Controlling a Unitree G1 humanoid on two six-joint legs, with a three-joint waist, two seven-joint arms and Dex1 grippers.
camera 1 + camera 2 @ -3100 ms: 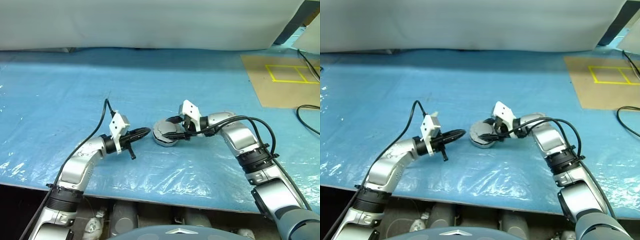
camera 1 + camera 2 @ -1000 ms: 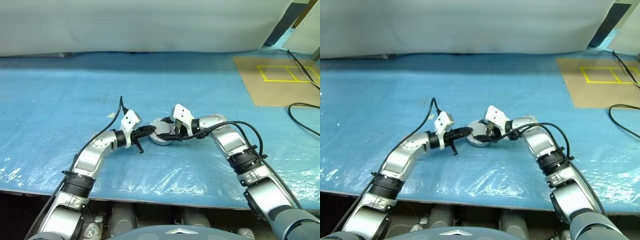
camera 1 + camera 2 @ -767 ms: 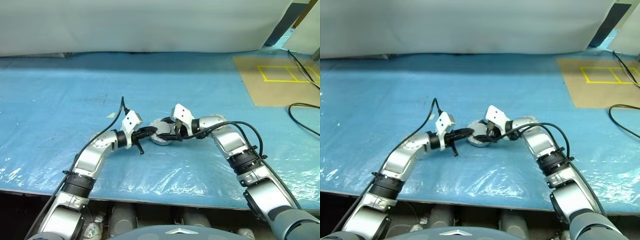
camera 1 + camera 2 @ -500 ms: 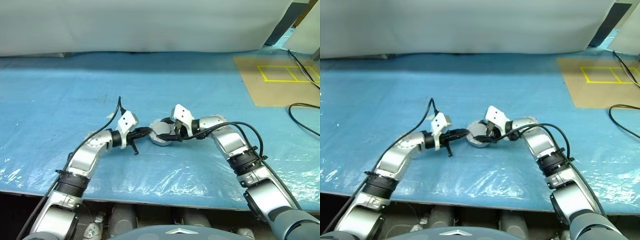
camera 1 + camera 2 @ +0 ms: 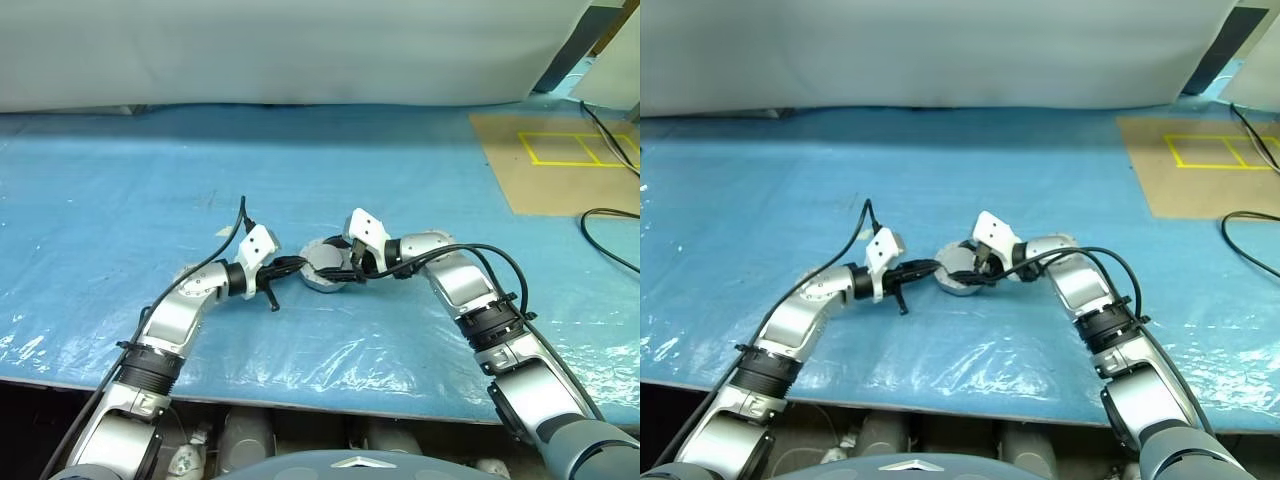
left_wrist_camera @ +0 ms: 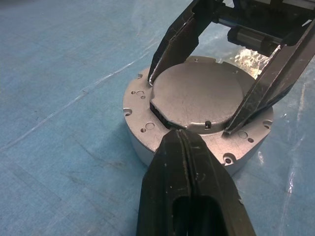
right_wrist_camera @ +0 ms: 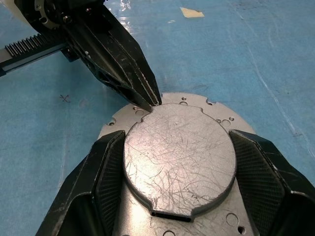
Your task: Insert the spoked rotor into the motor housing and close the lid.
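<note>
And there it was, the motor housing sitting flat on the blue plastic-covered worktop, roughly midway between the two arms and well back from the front edge. On top of it lay a round, scratched silver plate, raised a little above the housing's flange, whose small screw holes showed all around. Whether that plate was the lid's back face could not be told; no ribbed face was on show.

The right claw came in from the right side, and its two black fingers stood apart, one on each side of the round plate, hugging its edge. They looked to be touching the plate's rim on both sides, bracketing it across its width.

From the other side, the left claw had its fingers pressed together into a single black wedge. Its tip sat right at the plate's edge, at a small notch where the plate met the flange, on the side facing the left arm.

Both claws met over the housing, the left's closed tip just beside the right's near finger.

Off to the far right, a brown board with yellow tape outlines lay on the worktop, well apart from the action, and a black cable looped beside it.
</note>
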